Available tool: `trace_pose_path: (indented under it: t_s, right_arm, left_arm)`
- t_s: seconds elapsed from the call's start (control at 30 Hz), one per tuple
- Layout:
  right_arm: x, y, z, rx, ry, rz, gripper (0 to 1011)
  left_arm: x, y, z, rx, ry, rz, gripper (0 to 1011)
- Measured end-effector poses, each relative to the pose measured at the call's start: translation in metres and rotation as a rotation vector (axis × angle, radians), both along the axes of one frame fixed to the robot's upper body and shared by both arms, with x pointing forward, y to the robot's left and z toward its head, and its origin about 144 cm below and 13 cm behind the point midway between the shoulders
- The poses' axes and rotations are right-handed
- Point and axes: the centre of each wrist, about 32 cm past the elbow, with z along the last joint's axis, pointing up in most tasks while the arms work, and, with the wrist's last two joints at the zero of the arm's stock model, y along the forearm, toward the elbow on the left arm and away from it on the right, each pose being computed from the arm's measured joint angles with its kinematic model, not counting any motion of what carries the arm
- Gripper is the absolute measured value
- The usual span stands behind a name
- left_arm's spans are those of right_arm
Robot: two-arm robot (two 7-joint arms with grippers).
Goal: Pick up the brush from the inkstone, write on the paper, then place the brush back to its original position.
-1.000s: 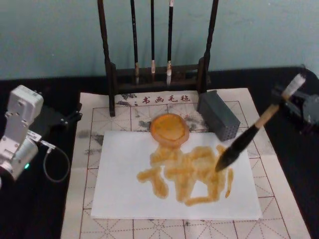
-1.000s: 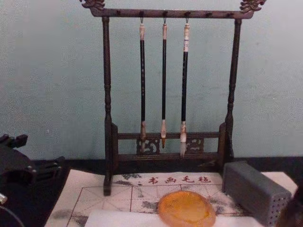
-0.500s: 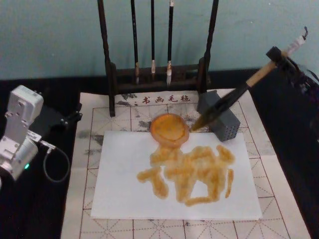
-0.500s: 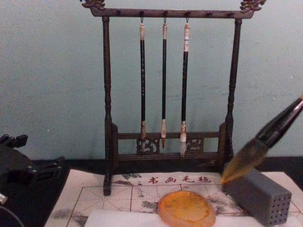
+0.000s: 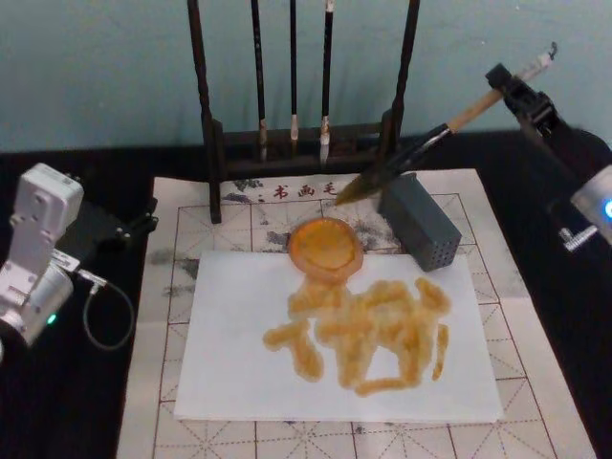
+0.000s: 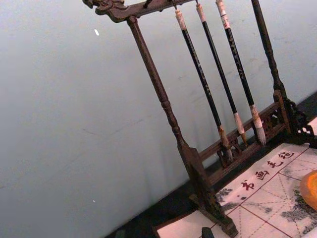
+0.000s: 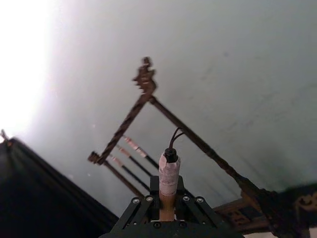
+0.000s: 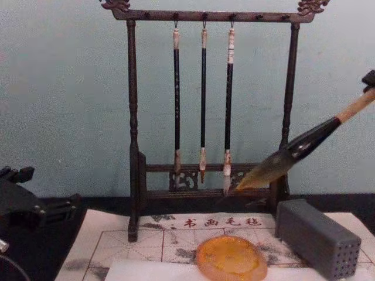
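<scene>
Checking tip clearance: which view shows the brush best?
Head view: the brush runs whole from cap to bristle tip, held in the right gripper. Chest view cuts off its upper handle; right wrist view catches the capped end.

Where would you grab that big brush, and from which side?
On the pale tan upper handle of the brush, coming from the right: it is slim, straight and far from the stained bristles. The right gripper grips it there now.

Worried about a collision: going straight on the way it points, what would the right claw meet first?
Led by the brush tip, the right claw would reach something I can't name for certain; depth is unclear.
</scene>
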Motion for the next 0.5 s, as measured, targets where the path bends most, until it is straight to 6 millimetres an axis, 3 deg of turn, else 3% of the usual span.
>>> trace_pose_path:
  t_s: [0.5]
  right_arm:
    - [0.025,0.021,-0.012,0.100,0.224,-0.062,187]
  left_arm:
    - [0.000,0.000,0.000,0.000,0.000,0.000,1001]
